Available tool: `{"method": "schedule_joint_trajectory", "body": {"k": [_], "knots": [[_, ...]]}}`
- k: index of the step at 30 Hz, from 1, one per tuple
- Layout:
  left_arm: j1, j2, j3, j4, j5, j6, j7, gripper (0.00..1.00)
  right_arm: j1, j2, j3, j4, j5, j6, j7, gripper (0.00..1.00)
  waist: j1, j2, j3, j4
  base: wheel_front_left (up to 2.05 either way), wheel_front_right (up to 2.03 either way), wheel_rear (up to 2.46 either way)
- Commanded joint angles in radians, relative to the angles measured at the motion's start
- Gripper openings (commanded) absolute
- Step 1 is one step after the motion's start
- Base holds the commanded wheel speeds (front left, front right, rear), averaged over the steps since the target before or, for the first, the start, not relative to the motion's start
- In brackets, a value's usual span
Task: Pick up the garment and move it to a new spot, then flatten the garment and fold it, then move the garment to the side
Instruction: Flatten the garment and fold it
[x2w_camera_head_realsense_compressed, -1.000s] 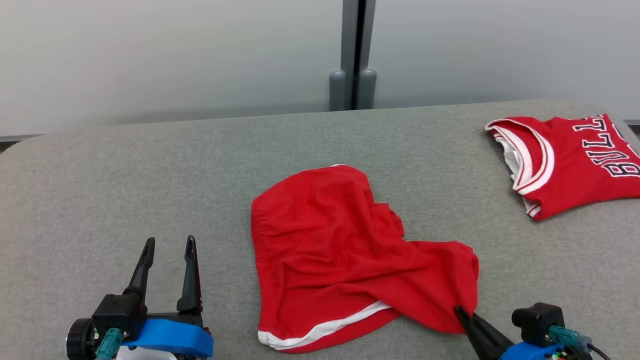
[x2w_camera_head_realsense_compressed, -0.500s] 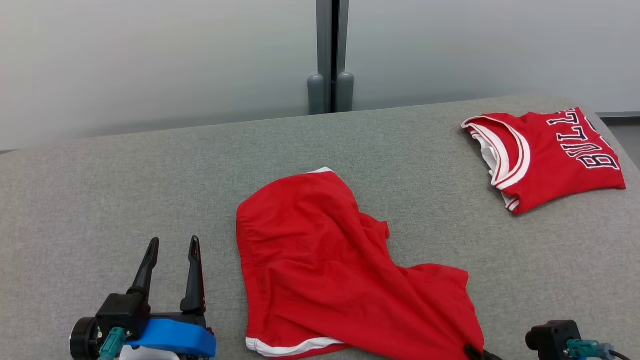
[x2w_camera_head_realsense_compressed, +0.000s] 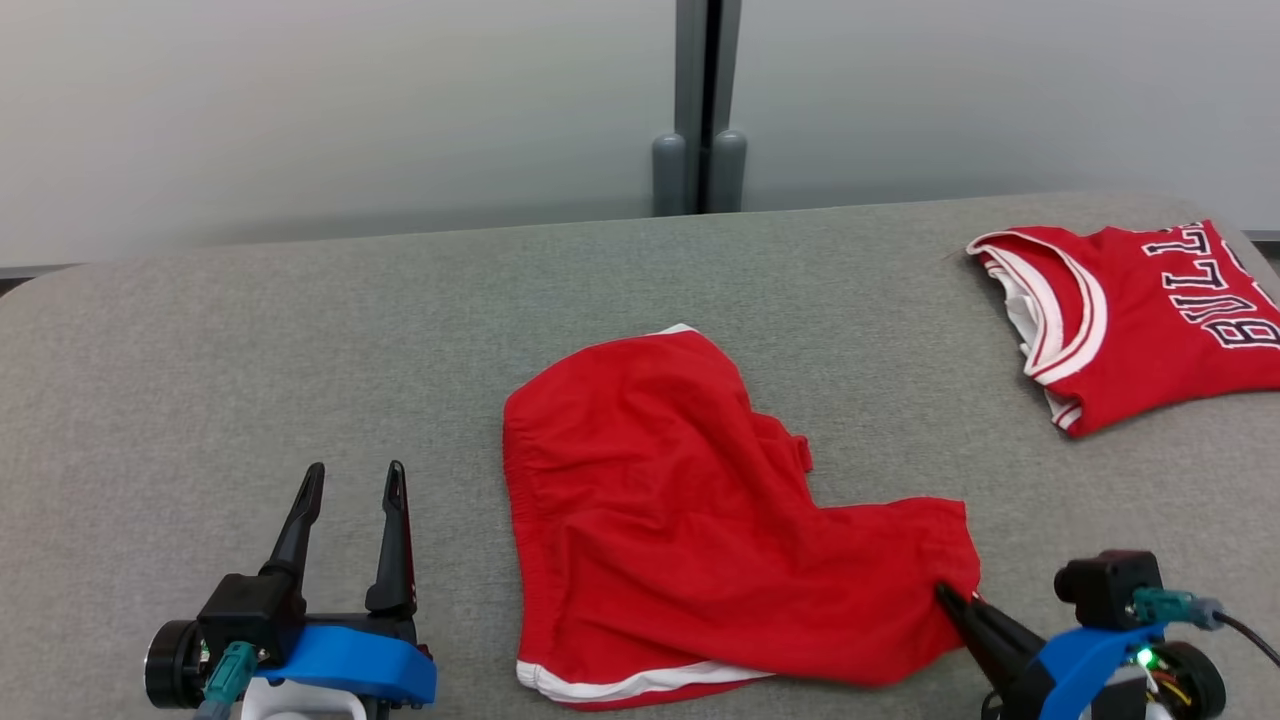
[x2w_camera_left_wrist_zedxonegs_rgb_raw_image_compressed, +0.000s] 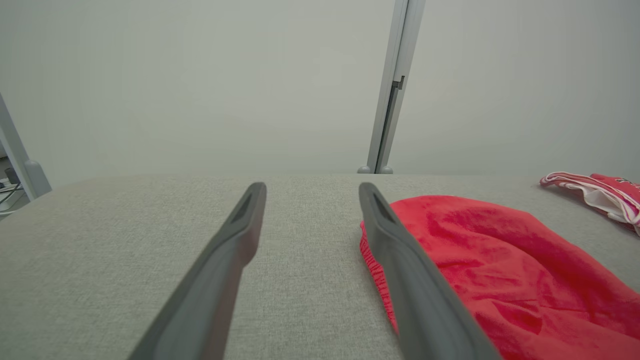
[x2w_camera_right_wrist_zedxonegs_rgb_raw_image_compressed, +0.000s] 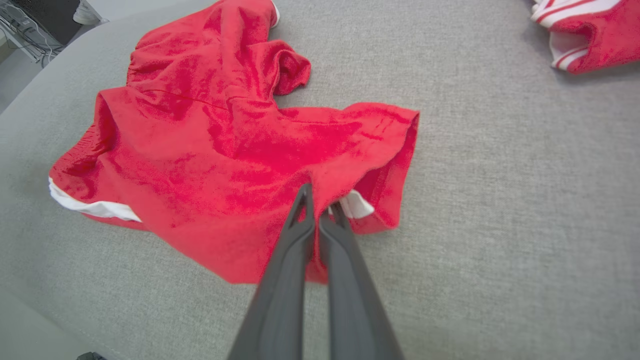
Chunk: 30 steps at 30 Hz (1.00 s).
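Red shorts (x2w_camera_head_realsense_compressed: 690, 520) lie crumpled at the middle of the grey padded table (x2w_camera_head_realsense_compressed: 300, 350) in the head view, with a red Bulls jersey (x2w_camera_head_realsense_compressed: 1150, 330) well apart at far right. Left wrist view: the left gripper (x2w_camera_left_wrist_zedxonegs_rgb_raw_image_compressed: 312, 189) is spread wide and empty, beside the shorts. Right wrist view: the right gripper (x2w_camera_right_wrist_zedxonegs_rgb_raw_image_compressed: 320, 202) pinches the shorts' edge, fingers nearly together.

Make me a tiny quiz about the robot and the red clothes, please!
1. True or false: the left end effector is open, holding nothing.
2. What does the right end effector pinch? A) the crumpled red fabric shorts with white trim B) a blue towel C) nothing
3. Fill in: the folded red jersey with black lettering lies at the far ____ corner of the grey fabric table.
Key: 1 true; 2 A; 3 right.
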Motion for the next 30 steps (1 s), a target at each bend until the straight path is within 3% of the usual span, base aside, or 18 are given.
{"method": "schedule_joint_trajectory", "body": {"k": [1, 17, 18, 19, 20, 30], "knots": [[-0.015, -0.001, 0.000, 0.001, 0.006, -0.004, -0.005, 1.00, -0.036, -0.009, 0.003, 0.026, -0.002, 0.000, -0.014, 0.00, 0.0000, -0.0001, 0.005, 0.011, 0.00, 0.00, 0.00], [-0.032, -0.001, 0.002, 0.001, -0.004, -0.007, -0.005, 1.00, -0.326, -0.002, 0.011, 0.473, 0.032, 0.000, -0.199, 0.00, 0.0000, -0.0001, 0.029, 0.085, 0.00, 0.00, 0.00], [-0.031, -0.001, 0.003, 0.000, -0.004, -0.006, -0.005, 1.00, -0.338, 0.004, 0.016, 0.493, 0.035, 0.000, -0.218, 0.21, 0.0000, -0.0001, 0.029, 0.084, 0.00, 0.00, 0.00], [-0.029, -0.001, 0.004, -0.001, -0.004, -0.005, -0.005, 1.00, -0.348, 0.007, 0.023, 0.510, 0.037, 0.000, -0.235, 0.88, 0.0000, -0.0001, 0.030, 0.083, 0.00, 0.00, 0.00], [-0.028, -0.001, 0.003, -0.001, -0.005, -0.003, -0.005, 1.00, -0.358, 0.007, 0.030, 0.527, 0.038, 0.000, -0.252, 1.00, 0.0000, -0.0001, 0.029, 0.082, 0.00, 0.00, 0.00], [-0.004, -0.001, 0.009, -0.005, -0.005, 0.005, -0.005, 1.00, -0.359, -0.019, 0.013, 0.538, 0.022, 0.000, -0.483, 1.00, 0.0000, -0.0001, 0.000, 0.046, 0.00, 0.00, 0.00]]}}
